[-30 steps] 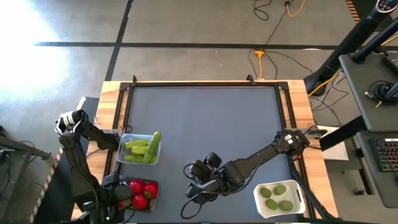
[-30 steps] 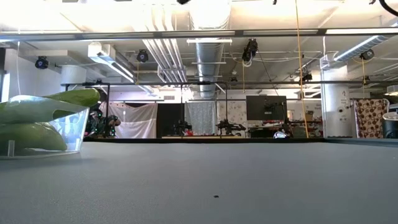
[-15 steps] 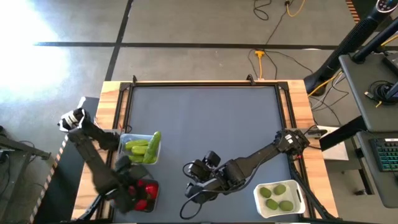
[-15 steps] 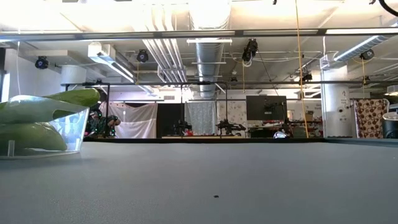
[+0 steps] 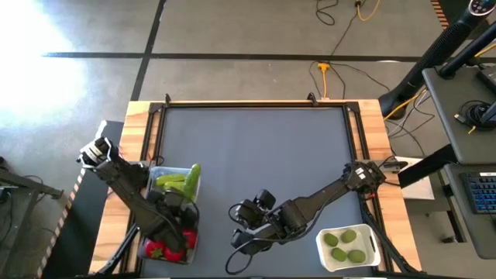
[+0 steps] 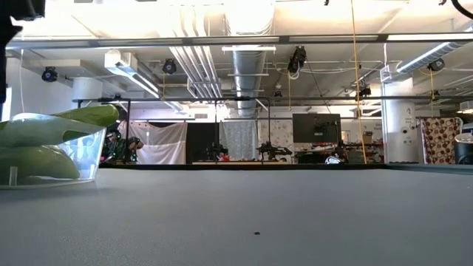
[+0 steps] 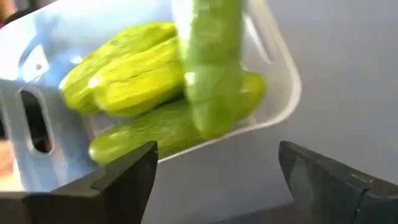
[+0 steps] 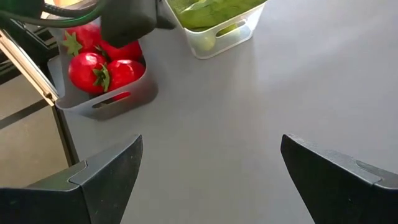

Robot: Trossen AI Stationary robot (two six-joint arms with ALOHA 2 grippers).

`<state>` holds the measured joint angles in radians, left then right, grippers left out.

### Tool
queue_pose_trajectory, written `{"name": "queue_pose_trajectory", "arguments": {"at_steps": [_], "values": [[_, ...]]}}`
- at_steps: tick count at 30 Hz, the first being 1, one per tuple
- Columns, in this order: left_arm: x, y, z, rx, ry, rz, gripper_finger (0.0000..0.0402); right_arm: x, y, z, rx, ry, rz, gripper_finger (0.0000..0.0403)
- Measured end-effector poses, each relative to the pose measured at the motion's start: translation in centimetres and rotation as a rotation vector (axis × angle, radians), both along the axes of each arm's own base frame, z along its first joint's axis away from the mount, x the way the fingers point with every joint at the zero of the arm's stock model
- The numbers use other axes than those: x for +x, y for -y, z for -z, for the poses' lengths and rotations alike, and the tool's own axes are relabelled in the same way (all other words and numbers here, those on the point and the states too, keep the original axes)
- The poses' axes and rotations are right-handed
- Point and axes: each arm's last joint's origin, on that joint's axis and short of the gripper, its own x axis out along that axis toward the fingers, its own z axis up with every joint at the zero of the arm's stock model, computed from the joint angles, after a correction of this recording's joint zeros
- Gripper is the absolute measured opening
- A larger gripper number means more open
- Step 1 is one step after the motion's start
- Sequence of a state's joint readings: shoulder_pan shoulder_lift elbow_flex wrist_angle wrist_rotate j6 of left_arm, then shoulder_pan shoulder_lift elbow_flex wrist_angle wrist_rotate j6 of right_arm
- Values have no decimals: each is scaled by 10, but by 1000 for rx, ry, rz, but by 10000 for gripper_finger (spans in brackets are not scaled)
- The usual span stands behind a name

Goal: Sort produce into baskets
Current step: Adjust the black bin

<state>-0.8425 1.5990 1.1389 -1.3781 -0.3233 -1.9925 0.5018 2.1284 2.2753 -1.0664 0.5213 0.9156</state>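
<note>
The clear basket (image 5: 177, 184) holds several light-green cucumbers (image 7: 143, 81); one lies propped on its far rim (image 5: 193, 172). The dark-tinted basket (image 5: 188, 246) holds red tomatoes (image 8: 102, 65), partly hidden under my left arm in the high view. The white basket (image 5: 372, 249) at the near right holds four limes (image 5: 345, 244). My left gripper (image 5: 177, 204) hovers open and empty between the tomato basket and the cucumber basket, facing the cucumbers (image 7: 216, 155). My right gripper (image 5: 237, 225) is open and empty above the mat at the near middle (image 8: 210, 143).
The dark mat (image 5: 256, 147) is bare across its middle and far part, framed by a wooden edge (image 5: 139, 116). In the low view the cucumber basket (image 6: 44, 148) stands at the left. My left gripper also shows in the right wrist view (image 8: 127, 18) above the tomatoes.
My left arm has swung out from its folded pose at the table's left edge, first across the tomato basket, then toward the far edge up to the cucumber basket. My right arm has kept still.
</note>
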Motion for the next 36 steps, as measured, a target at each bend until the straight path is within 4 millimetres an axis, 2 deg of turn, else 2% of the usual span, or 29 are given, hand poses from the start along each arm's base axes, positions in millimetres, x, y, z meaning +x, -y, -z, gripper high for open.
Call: {"name": "queue_pose_trajectory", "arguments": {"at_steps": [3, 11, 16, 19, 24, 29, 36], "values": [[-5, 3, 2, -10, 12, -58, 303, 0, 0, 0, 1, 1, 1, 375], [-9, 11, 8, -124, -49, -74, 271, 1, 1, 0, -8, -1, -4, 375], [-9, 12, 10, -140, -46, -66, 261, 1, 1, 0, -11, -2, -7, 375], [-13, 8, 20, -135, -79, -86, 258, 1, 1, 0, -12, -2, -8, 375], [-17, 20, 24, -238, -56, -70, 254, 0, 0, 0, -11, -3, -10, 375], [-20, 24, 18, -233, -57, -82, 253, 0, 0, 1, -15, -6, -13, 375], [-15, 10, -7, -119, -55, 34, 253, -1, 0, 0, -21, -7, -20, 375]]}}
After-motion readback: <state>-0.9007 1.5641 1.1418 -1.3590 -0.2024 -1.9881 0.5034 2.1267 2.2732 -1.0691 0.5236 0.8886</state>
